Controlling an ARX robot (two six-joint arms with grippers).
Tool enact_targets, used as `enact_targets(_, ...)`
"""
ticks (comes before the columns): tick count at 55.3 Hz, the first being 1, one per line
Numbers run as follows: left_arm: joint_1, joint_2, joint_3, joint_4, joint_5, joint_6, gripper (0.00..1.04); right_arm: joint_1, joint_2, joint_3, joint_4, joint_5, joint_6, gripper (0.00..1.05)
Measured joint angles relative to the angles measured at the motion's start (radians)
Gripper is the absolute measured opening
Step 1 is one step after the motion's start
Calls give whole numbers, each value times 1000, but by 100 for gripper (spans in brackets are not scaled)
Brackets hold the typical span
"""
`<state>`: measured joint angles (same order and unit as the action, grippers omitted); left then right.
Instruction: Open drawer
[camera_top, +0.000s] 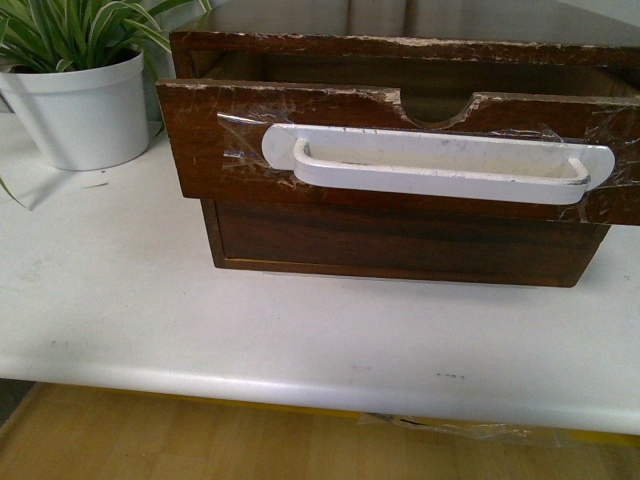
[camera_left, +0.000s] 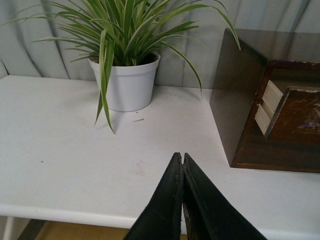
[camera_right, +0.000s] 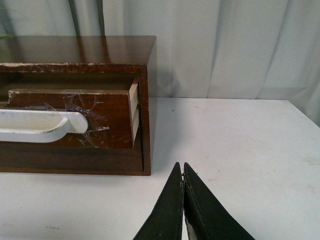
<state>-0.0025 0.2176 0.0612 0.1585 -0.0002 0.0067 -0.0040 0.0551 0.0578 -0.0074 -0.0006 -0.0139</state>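
Note:
The drawer (camera_top: 210, 150) is the upper dark brown front with a long white bar handle (camera_top: 440, 165) taped on and a half-round notch in its chipped top edge. It stands pulled out of the dark wooden cabinet (camera_top: 400, 245). It also shows in the right wrist view (camera_right: 107, 117) and the left wrist view (camera_left: 300, 112). Neither gripper shows in the front view. My left gripper (camera_left: 182, 157) is shut and empty above the table, left of the cabinet. My right gripper (camera_right: 182, 167) is shut and empty, right of the cabinet's front corner.
A plain lower drawer front (camera_top: 390, 245) sits below the pulled-out one. A white pot (camera_top: 85, 110) with a striped plant stands left of the cabinet on the white table (camera_top: 200, 320). Grey curtains (camera_right: 225, 50) hang behind.

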Motion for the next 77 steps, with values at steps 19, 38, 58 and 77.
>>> enact_targets(19,0,-211,-49,-157,0,-5,4,0,-49,-51,4,-1,3,1)
enact_targets(38,0,-214,-49,-158,0,-5,4,0,-51,-51,4,-1,3,1)
enact_targets(58,0,-214,-49,-158,0,-8,54,0,-51,-51,4,-1,3,49)
enact_targets(77,0,-214,-49,-158,0,-8,98,0,-51,-51,4,-1,5,97)
